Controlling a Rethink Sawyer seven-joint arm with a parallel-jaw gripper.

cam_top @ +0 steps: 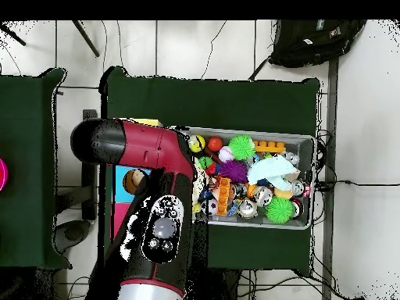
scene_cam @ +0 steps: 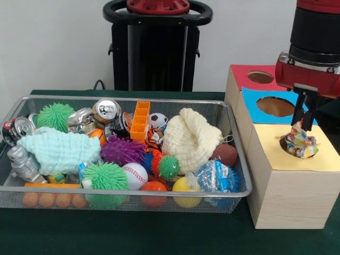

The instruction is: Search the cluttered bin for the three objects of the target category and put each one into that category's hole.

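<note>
Gripping a patterned cloth bundle, your gripper has its jaws closed on the bundle's top, directly over the yellow panel. The blue-panel hole lies just behind the jaws; the wire bin sits well off to the side.

Wire-mesh metal bin, wooden boxes

1. One wire bin.
2. Two green spiky balls, one purple.
3. Two knitted cloths: mint and cream.
4. At least three cans.
5. One baseball, one soccer ball, one football.
6. Three wooden boxes bearing coloured panels: red, blue, yellow.
7. Three holes visible.
</note>
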